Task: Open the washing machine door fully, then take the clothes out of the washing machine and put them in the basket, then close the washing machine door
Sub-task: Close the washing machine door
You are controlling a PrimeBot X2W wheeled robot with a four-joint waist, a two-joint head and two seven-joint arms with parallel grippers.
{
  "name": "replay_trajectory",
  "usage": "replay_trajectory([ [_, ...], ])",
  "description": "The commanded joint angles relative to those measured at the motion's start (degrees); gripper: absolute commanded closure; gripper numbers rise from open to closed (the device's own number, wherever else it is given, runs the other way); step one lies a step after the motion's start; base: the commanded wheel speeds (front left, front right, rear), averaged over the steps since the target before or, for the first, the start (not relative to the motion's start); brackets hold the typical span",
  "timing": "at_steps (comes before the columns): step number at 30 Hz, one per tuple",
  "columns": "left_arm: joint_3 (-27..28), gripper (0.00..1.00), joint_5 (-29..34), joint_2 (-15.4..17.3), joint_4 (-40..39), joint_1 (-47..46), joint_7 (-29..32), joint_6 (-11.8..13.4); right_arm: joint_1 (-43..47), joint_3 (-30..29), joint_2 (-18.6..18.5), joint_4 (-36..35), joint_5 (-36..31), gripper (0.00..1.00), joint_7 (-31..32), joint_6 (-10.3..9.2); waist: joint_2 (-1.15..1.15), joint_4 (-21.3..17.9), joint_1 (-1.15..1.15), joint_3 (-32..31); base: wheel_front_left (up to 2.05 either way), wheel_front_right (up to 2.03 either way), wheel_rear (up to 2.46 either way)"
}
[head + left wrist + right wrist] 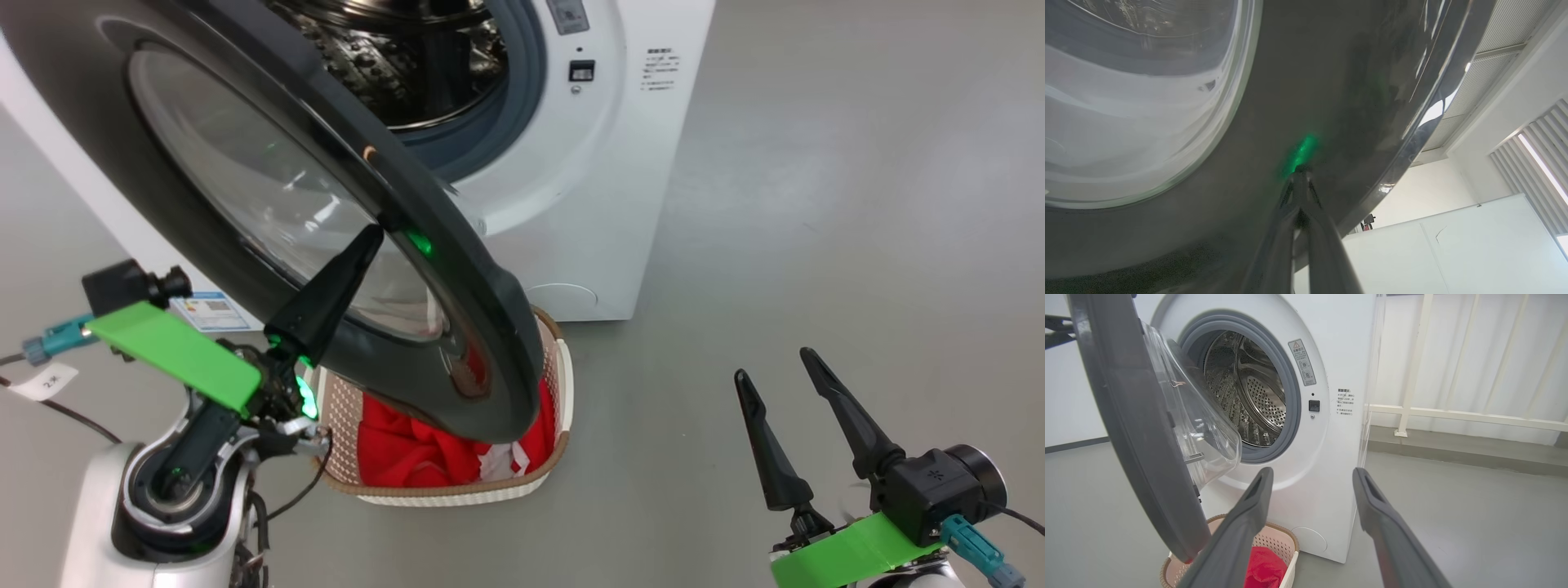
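The washing machine door [326, 204] stands partly open, its black rim [1331, 81] close before me. My left gripper [374, 233] is shut, its tip pressed against the outer face of that rim [1301, 168], holding nothing. The white washing machine [571, 163] shows a bare steel drum [1249, 392] behind the grey rubber ring. Red clothes [408, 449] with a white part lie in the cream basket [457, 490] on the floor below the door; the door hides part of them. My right gripper [771, 363] hangs open at the lower right, well clear of the machine, with nothing between its fingers [1372, 506].
Grey floor [857, 204] stretches to the right of the machine. A white railing [1453, 414] and a low step run along the wall beyond it. A cable and a paper tag [45, 380] lie at the far left by my left arm.
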Motion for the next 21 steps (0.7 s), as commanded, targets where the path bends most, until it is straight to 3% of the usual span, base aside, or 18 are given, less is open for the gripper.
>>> replay_trajectory([
  [1,1.1,1.00,-0.5,0.5,-0.6,-2.8,-0.4,-1.1,-1.8,1.1,-0.4,-1.3,0.0,0.00,-0.5,0.36,0.00,-1.2,0.00,0.7,0.00,0.00,0.00],
  [21,-1.9,1.00,0.2,0.5,11.8,-15.3,-6.2,-5.9,-3.9,1.2,-0.4,-2.2,-0.8,0.00,-0.3,0.36,0.00,-5.8,0.00,5.8,0.00,0.00,0.00],
])
